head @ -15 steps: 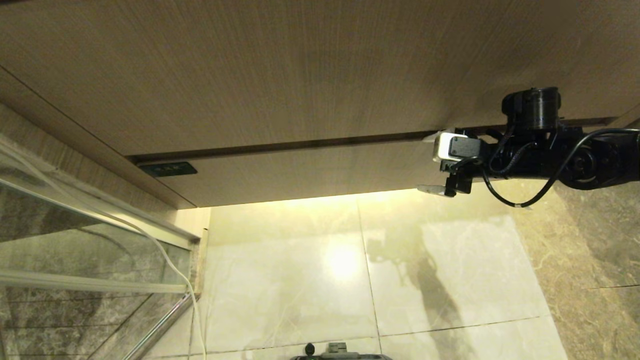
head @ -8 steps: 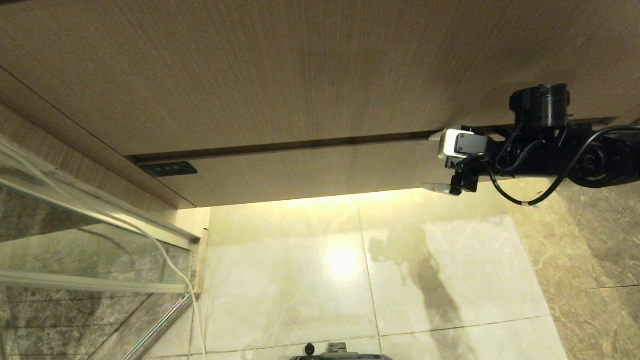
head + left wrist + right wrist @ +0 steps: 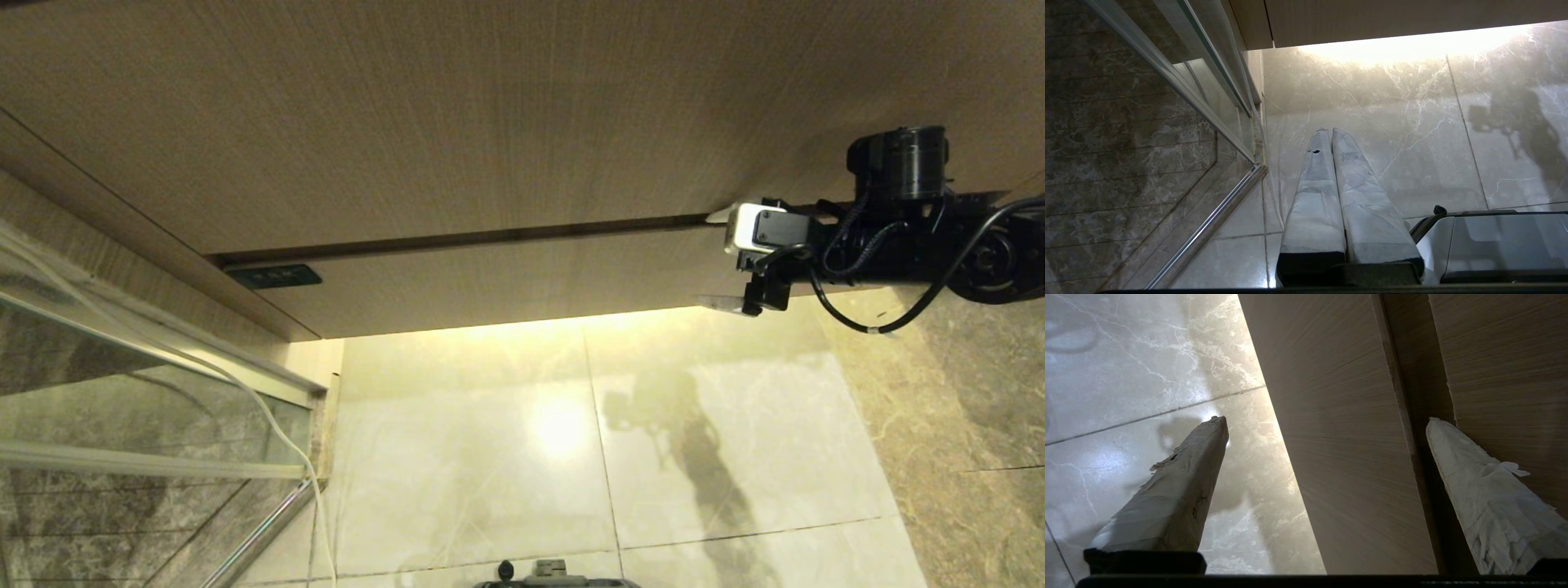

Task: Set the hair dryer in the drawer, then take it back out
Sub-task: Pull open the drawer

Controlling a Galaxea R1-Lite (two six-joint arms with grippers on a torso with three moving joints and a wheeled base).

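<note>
The drawer (image 3: 490,282) is shut; its flat wood-grain front carries a small dark label (image 3: 273,276) at its left corner. My right gripper (image 3: 714,260) is open at the drawer's right end, straddling the front. One fingertip sits at the dark gap above the drawer, the other just below its bottom edge. The right wrist view shows the drawer front (image 3: 1347,457) between the two taped fingers (image 3: 1188,486) of the right gripper (image 3: 1327,421). The hair dryer is out of view. My left gripper (image 3: 1329,131) is shut and empty, parked over the floor.
A taller wood panel (image 3: 490,122) stands above the drawer. A glass shower door with a metal rail (image 3: 122,392) and a hanging white cord (image 3: 277,433) is at the left. Glossy marble floor tiles (image 3: 694,457) lie below, with the robot base (image 3: 1494,241) at the near edge.
My right gripper has drifted slightly right and up along the drawer's right end, staying open. The drawer and the left gripper have not moved.
</note>
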